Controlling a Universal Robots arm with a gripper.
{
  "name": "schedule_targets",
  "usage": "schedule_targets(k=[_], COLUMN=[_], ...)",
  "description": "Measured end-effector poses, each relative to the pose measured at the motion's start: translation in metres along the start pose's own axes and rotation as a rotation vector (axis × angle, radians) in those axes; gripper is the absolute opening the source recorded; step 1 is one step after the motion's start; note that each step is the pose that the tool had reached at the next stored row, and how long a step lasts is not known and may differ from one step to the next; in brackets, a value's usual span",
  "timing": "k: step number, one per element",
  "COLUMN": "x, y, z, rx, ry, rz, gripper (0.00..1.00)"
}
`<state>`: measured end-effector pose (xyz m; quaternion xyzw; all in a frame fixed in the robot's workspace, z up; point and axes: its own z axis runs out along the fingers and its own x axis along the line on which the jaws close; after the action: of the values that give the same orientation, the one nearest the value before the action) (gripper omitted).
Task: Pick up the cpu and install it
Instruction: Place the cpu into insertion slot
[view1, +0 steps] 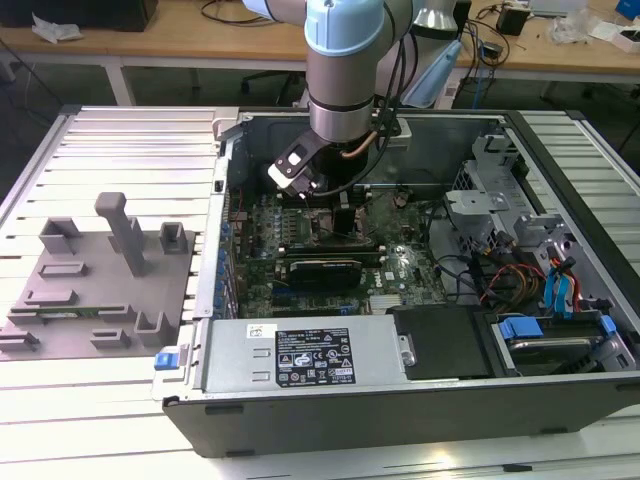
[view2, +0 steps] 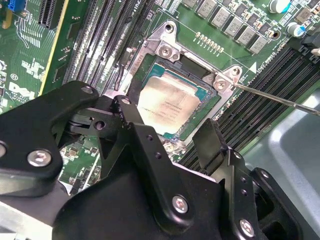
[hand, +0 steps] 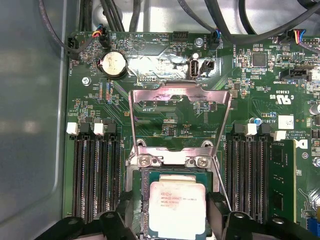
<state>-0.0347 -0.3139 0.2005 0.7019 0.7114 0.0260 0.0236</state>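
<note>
- The cpu (hand: 176, 207) is a thin, flat, rigid chip and is judged light. Its pale metal lid looks smooth and may slip under contact.
- Treat the underside and the socket (hand: 172, 161) below it as fragile. Keep the chip level and do not press on the lid.
- Take hold at two opposite side edges only, with light clamping force.
- The cpu lies flat in the socket, between the two banks of memory slots (hand: 95, 180). The load plate (hand: 180, 95) stands raised, clear of the chip.
- In both wrist views the claw (view2: 170, 121) sits directly over the cpu, centred on it and very close.
- The claw is part open, not clamped on the chip edges.
- In the exterior view the claw works in the upper middle of the frame, inside the open case (view1: 350, 420) on the desk (view1: 110, 140).
</note>
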Motion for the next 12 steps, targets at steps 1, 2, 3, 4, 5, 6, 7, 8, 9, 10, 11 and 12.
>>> schedule_targets(k=[1, 2, 3, 4, 5, 6, 7, 8, 9, 10, 11, 12], x=[0.0, 0.0, 0.0, 0.0001, 0.0003, 0.0004, 0.0005, 0.0005, 0.0005, 0.0005, 0.0005, 0.0004], y=[0.0, 0.0, 0.0, 0.0, 0.0, 0.0, 0.0, 0.0, 0.0, 0.0, 0.0, 0.0], z=[0.0, 0.0, -0.0001, -0.0002, -0.0001, -0.0001, 0.0, 0.0001, 0.0001, 0.0003, 0.0006, 0.0007], rx=[-0.0001, 0.0, 0.0, 0.0001, 0.0001, 0.0, -0.0001, -0.0001, 0.0001, 0.0, -0.0001, 0.0001], ry=[0.0, 0.0, 0.0, -0.0003, -0.0001, 0.0, 0.0001, 0.0001, -0.0002, -0.0005, -0.0011, -0.0016], rz=[0.0, 0.0, 0.0, 0.0, 0.0, 0.0, 0.0, 0.0, 0.0, 0.0, 0.0, 0.0], gripper=[0.69, 0.69, 0.69, 0.69, 0.69, 0.69, 0.69, 0.69, 0.69, 0.69, 0.69, 0.69])
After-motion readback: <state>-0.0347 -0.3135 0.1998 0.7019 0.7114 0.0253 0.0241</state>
